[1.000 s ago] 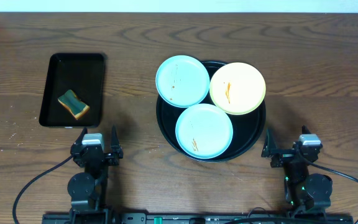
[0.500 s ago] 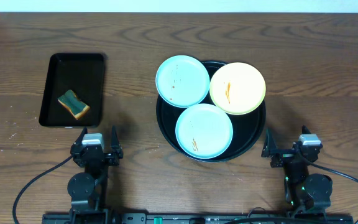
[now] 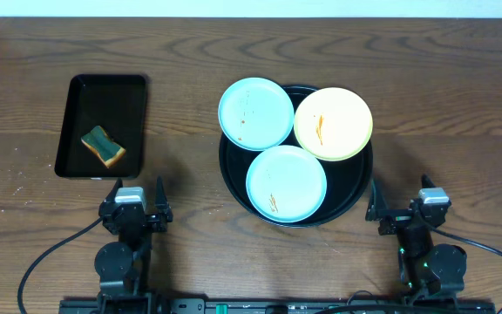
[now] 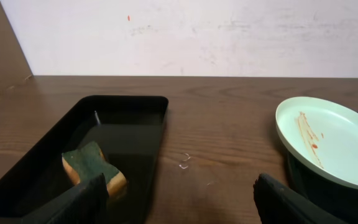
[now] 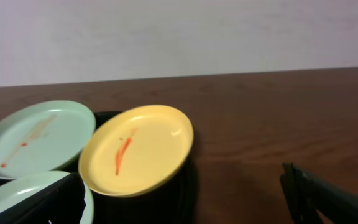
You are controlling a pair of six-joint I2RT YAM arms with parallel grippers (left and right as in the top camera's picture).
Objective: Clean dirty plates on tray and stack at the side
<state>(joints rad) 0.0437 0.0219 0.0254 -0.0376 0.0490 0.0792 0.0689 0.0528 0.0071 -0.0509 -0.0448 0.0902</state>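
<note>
nothing is getting cleaned yet: three smeared plates [image 3: 286, 183] are sitting on the tray [image 3: 351, 185]; left gripper [image 4: 179, 205] and right gripper [image 5: 182, 205] are gaping empty.

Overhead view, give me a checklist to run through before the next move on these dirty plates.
1. Left gripper open and empty: ok.
2. Right gripper open and empty: ok.
3. Sponge lying free in the rectangular tray, ahead of the left gripper: ok.
4. Back blue plate, yellow plate and front blue plate all on the round black tray: ok.
5. Plates clean: not ok, all three show orange smears.
6. Sponge wet: cannot tell.
</note>
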